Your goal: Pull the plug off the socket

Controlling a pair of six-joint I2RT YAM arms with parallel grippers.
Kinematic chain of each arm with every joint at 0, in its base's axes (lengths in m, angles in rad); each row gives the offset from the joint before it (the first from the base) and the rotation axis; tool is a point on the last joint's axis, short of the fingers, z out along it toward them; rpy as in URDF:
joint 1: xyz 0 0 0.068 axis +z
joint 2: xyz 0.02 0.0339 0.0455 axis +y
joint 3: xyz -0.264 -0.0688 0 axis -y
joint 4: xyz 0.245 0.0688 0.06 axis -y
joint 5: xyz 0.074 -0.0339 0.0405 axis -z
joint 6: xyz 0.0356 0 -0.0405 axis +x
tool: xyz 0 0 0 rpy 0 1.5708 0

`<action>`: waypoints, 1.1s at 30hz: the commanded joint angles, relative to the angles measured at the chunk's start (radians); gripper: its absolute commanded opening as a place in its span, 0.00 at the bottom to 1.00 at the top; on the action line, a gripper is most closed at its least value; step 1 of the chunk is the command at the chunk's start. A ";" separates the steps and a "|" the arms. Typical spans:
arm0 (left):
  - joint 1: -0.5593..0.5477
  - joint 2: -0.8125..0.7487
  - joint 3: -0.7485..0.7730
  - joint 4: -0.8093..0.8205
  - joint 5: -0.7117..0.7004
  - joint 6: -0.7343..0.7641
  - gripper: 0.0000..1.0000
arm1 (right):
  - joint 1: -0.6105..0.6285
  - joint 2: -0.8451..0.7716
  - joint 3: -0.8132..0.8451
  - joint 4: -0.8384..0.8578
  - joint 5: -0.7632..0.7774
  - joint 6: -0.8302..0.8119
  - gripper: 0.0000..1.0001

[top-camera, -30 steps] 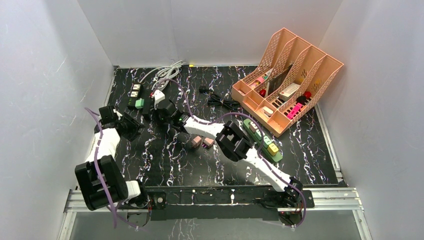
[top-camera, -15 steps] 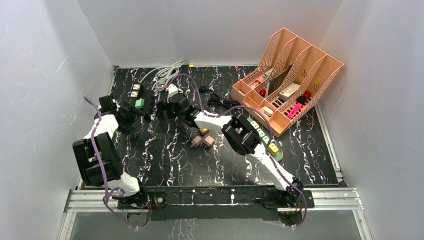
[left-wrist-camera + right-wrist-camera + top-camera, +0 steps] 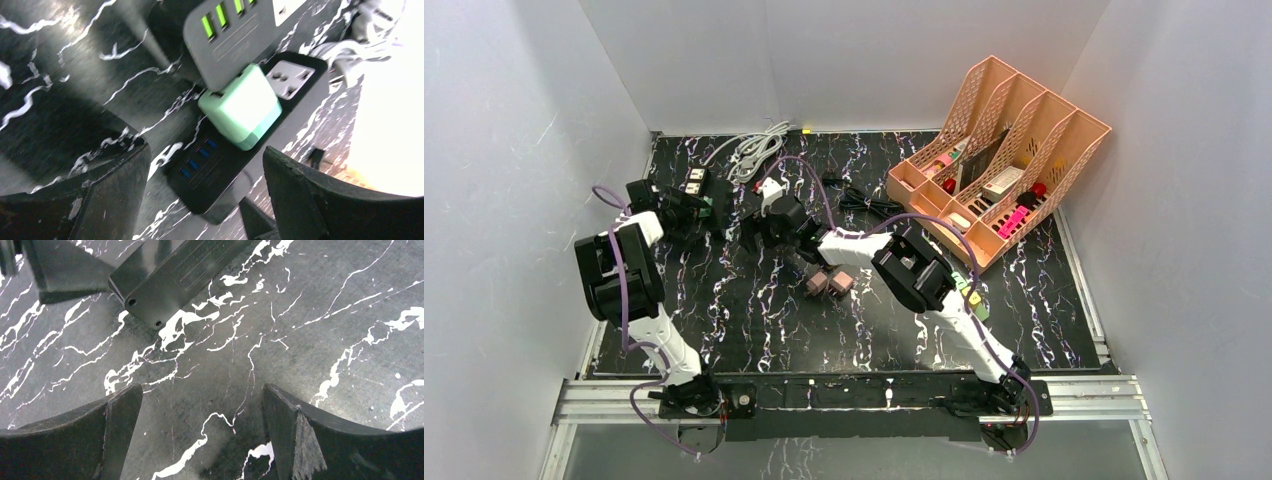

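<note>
A mint-green plug [image 3: 240,112] sits pushed into a black socket strip [image 3: 220,170], next to a white socket face [image 3: 290,82]. My left gripper [image 3: 205,195] is open just short of it, with the strip's blue-port end between the fingers and nothing gripped. From above, the plug [image 3: 705,206] lies at the far left, with the left gripper [image 3: 686,212] to its left. My right gripper [image 3: 200,435] is open over bare marble. A black strip end [image 3: 170,280] lies ahead of it. From above, the right gripper [image 3: 752,225] is to the right of the strip.
A grey strip with green ports [image 3: 230,40] lies against the black one. White cables [image 3: 754,150] and a black cord [image 3: 864,200] lie at the back. Two pinkish cubes [image 3: 829,283] sit mid-table. A pink organiser [image 3: 999,160] stands at the right, a green strip [image 3: 972,300] beside it.
Both grippers have opened. My left arm has swung toward the back, bringing its gripper up to the strip. My right arm has moved its gripper to the right, away from the strip.
</note>
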 commanded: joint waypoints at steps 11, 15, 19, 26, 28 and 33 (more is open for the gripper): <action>-0.053 0.167 -0.053 0.386 0.121 -0.264 0.77 | -0.013 -0.129 -0.108 0.071 0.006 -0.017 0.99; -0.062 0.188 -0.062 0.456 0.142 -0.303 0.50 | -0.031 -0.184 -0.212 0.111 0.028 -0.003 0.98; -0.079 0.165 -0.044 0.446 0.107 -0.274 0.07 | -0.046 -0.228 -0.291 0.134 0.033 0.008 0.98; -0.166 0.084 0.069 0.292 -0.056 -0.082 0.00 | -0.057 -0.262 -0.332 0.150 0.043 0.000 0.98; -0.200 0.069 0.105 0.261 -0.105 -0.034 0.00 | -0.075 -0.277 -0.358 0.183 0.023 0.019 0.98; -0.293 0.089 0.151 0.253 -0.208 0.109 0.00 | -0.146 -0.312 -0.405 0.208 -0.070 0.074 0.98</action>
